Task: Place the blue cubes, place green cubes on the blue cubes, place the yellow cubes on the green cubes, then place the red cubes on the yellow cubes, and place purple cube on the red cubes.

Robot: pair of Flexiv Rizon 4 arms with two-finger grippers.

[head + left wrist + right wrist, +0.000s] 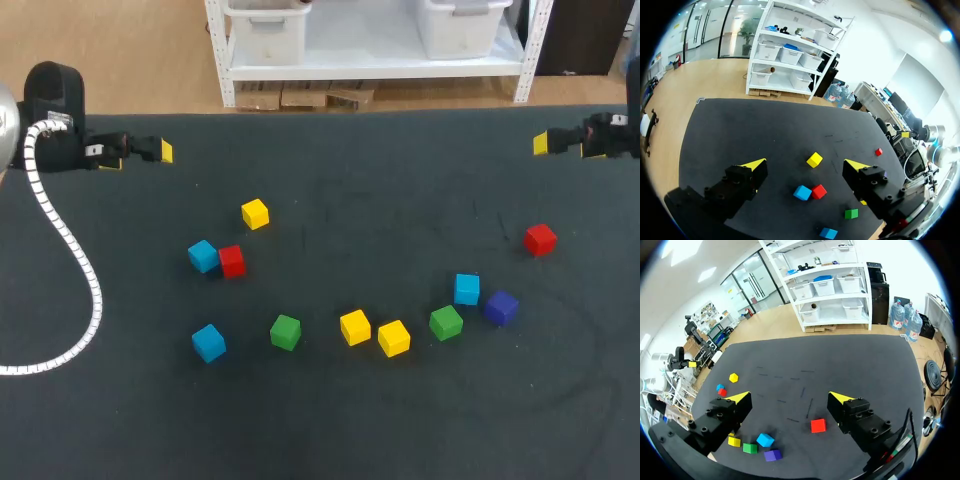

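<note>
- Cubes! Where are they all?
- They lie on the dark table (400, 170), each one flat on the cloth, and none sits on another. One yellow cube (255, 213) sits alone, toward the far left corner. A little nearer than it, a blue cube (203, 256) touches a red cube (232, 261).
- What about closer to the near edge?
- A loose row runs there from left to right. First comes a second blue cube (209, 343), then a green cube (285, 332). Next a second yellow cube (355, 327) and a third yellow cube (394, 338) sit just beside each other. A second green cube (446, 322) ends the row.
- And the purple one?
- The purple cube (501, 307) is just right of that green one. A third blue cube (466, 289) sits close by both, a bit farther back. A second red cube (540, 239) is alone, near the right edge.
- Where are the arms?
- The left arm (60, 130) is at the far left corner. The left jaws are wide open, well apart from every cube. The right arm (610, 135) is at the far right corner, and the right jaws are wide open too.
</note>
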